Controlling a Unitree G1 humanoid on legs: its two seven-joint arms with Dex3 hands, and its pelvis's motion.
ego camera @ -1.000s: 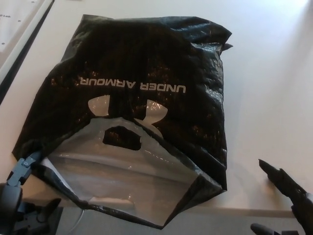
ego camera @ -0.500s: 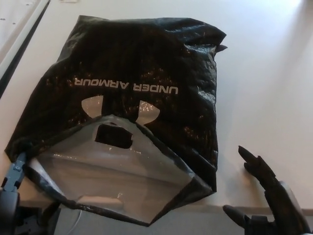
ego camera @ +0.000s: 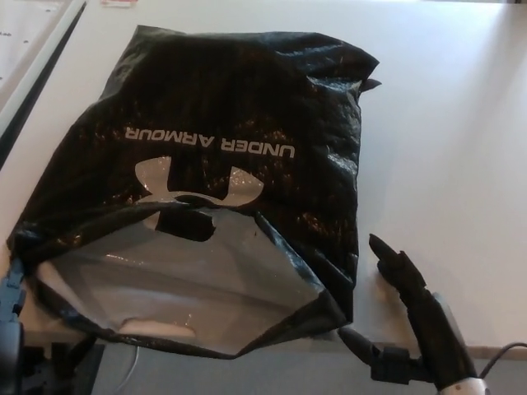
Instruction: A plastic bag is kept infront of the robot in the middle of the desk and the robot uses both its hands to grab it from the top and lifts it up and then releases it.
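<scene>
The crinkled black plastic bag [ego camera: 239, 140] is lying flat in the middle of the pale, smooth desk [ego camera: 445, 123], its white "UNDER ARMOUR" lettering [ego camera: 207, 146] reading upside down from the head camera, with the white logo [ego camera: 198, 185] sitting just below it. The bag's mouth is facing the robot and gaping open at the desk's near edge — the silvery grey lining [ego camera: 173, 284] is showing inside, and the cut-out handle hole [ego camera: 185, 220] is sitting at the top of that opening. On the right, the robot's black right hand [ego camera: 412, 317] is hovering just beside the bag's near right corner, fingers spread apart and gripping nothing — one finger is pointing up over the desk, the thumb is reaching towards the corner of the bag, though whether it is touching the plastic is hard to tell. Over on the left, a good part of the left hand [ego camera: 10, 317] is showing at the picture's edge, right by the bag's near left corner; its blue-grey finger and dark thumb are standing apart. A thin grey cable [ego camera: 504, 354] is curling in at the bottom right corner, beside the right wrist.
</scene>
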